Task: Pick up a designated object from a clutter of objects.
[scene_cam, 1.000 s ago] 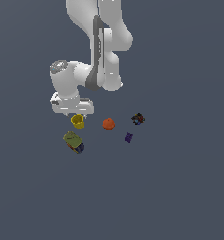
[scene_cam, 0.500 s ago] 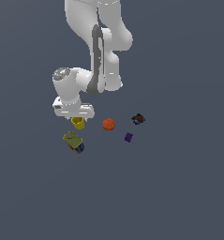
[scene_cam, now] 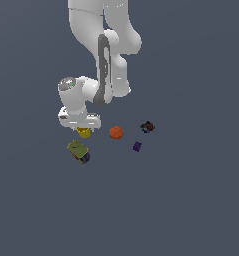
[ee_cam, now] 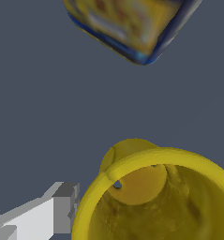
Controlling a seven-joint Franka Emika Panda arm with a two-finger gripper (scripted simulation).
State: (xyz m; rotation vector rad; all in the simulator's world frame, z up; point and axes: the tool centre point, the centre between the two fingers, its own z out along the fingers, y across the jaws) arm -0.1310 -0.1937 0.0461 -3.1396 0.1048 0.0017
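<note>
The yellow cup [scene_cam: 83,132] stands on the dark floor, partly hidden under my hand in the exterior view. My gripper [scene_cam: 83,129] is down over it and open, its fingers straddling the cup. The wrist view looks down into the cup's hollow top [ee_cam: 155,197]. One grey finger [ee_cam: 62,208] sits just outside the cup's rim with a narrow gap between them. The other finger is not visible.
The green-and-blue box [scene_cam: 78,151] [ee_cam: 127,23] lies close beside the cup. An orange ball [scene_cam: 116,132] sits toward the exterior view's right of the cup. Farther that way are a purple cube [scene_cam: 137,146] and a dark multicoloured piece [scene_cam: 147,127].
My hand has come down a little onto the yellow cup. The objects have not moved.
</note>
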